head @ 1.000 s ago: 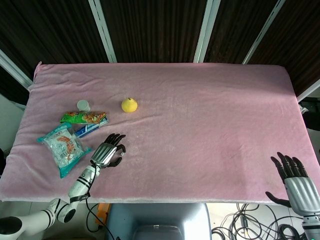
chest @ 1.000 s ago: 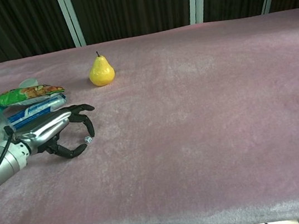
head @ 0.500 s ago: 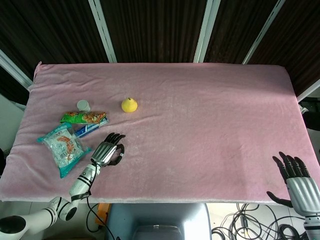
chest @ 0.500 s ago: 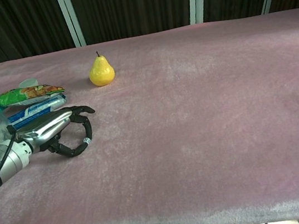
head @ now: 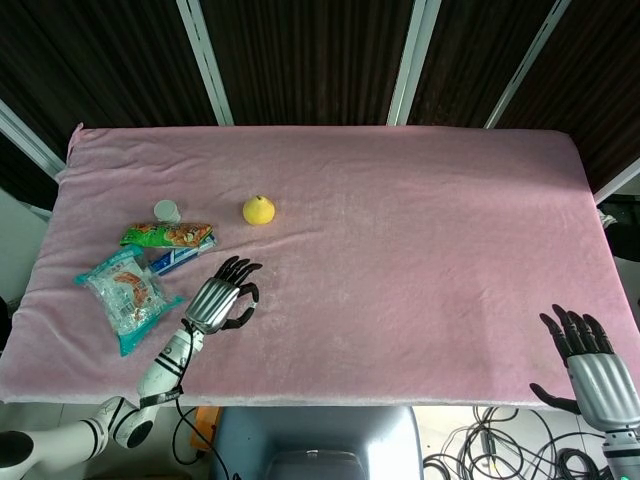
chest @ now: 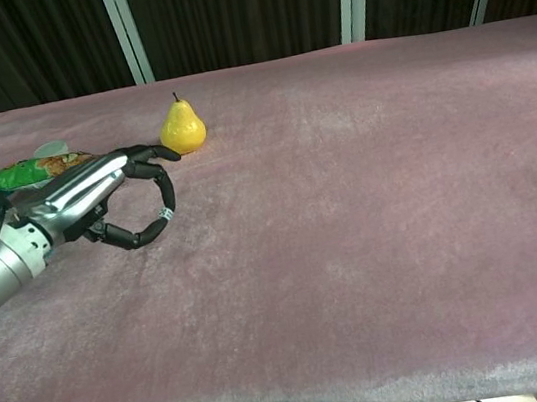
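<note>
My left hand (head: 222, 303) hovers over the pink cloth (head: 420, 220) near the front left, thumb and index finger pinched together, holding a small whitish object; the chest view shows the left hand (chest: 112, 199) raised above the cloth. A yellow pear (head: 259, 210) stands upright beyond it, and in the chest view the pear (chest: 182, 128) sits just past the fingertips. To the hand's left lie a green snack packet (head: 165, 235), a blue packet (head: 178, 258) and a clear bag of snacks (head: 125, 296). My right hand (head: 590, 365) is off the table's front right corner, fingers spread, holding nothing.
A small grey-white lid or cup (head: 166, 211) sits behind the green packet. The table's front edge runs just below my left forearm (head: 165, 365). Dark panels with white bars stand behind the table.
My left hand has lifted off the cloth and moved forward toward the pear, its thumb and index finger staying closed. The right hand has barely shifted.
</note>
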### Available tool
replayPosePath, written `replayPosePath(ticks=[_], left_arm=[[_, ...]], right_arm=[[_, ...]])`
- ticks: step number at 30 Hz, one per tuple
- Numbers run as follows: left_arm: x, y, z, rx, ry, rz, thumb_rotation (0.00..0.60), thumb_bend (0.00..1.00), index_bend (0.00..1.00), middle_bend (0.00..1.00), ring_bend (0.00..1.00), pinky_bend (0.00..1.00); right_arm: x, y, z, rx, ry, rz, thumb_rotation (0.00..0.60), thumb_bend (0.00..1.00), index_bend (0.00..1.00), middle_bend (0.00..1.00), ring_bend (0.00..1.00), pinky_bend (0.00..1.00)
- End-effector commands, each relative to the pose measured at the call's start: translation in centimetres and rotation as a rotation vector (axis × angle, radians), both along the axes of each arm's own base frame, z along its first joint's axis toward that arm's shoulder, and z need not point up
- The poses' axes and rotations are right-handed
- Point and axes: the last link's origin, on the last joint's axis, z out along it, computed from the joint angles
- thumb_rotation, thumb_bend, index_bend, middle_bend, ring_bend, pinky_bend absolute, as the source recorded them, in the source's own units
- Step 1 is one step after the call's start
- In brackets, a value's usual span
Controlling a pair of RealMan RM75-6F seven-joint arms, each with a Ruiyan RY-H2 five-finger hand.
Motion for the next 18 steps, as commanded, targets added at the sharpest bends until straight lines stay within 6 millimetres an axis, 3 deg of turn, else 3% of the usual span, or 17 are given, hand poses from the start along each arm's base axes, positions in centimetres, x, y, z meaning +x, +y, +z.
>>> replayPosePath(ticks=[1,3,4,6,14,18], left_arm=[[3.8,-0.4,2.5,0.067,-0.026,-0.098,0.600,0.41,0.48,0.14,0.06,0.08],[4.3,-0.4,2.8,0.060,0.002,-0.082,0.600,0.41,0.28,0.12,0.04,0.08],[4.4,-0.4,2.9,0.059,0.017,-0.069,0.600,0.41,0.12,0.11,0.02,0.07],[4.3,-0.4,3.0,0.064,0.067,-0.039,0.600,0.41,0.01,0.10,0.00,0.07],[3.8,-1.0,3.2,0.054,0.117,-0.007,0.600,0.42,0.00,0.09,0.00,0.06],[2.6,-3.5,5.1,0.060,0.194,-0.028,0.600,0.41,0.00,0.06,0.00,0.06]], right_arm=[[0.1,0.0,-0.2,0.008,0.001,0.005,0.600,0.28,0.00,0.00,0.00,0.00],[0.2,0.1,-0.2,0.010,0.002,0.008,0.600,0.28,0.00,0.00,0.00,0.00],[0.1,0.1,-0.2,0.009,0.002,0.007,0.600,0.28,0.00,0.00,0.00,0.00],[0.1,0.1,-0.2,0.009,0.000,0.008,0.600,0.28,0.00,0.00,0.00,0.00],[0.2,0.2,-0.1,0.008,-0.004,0.011,0.600,0.28,0.00,0.00,0.00,0.00],[0.1,0.1,0.0,0.004,-0.003,0.009,0.600,0.28,0.00,0.00,0.00,0.00]])
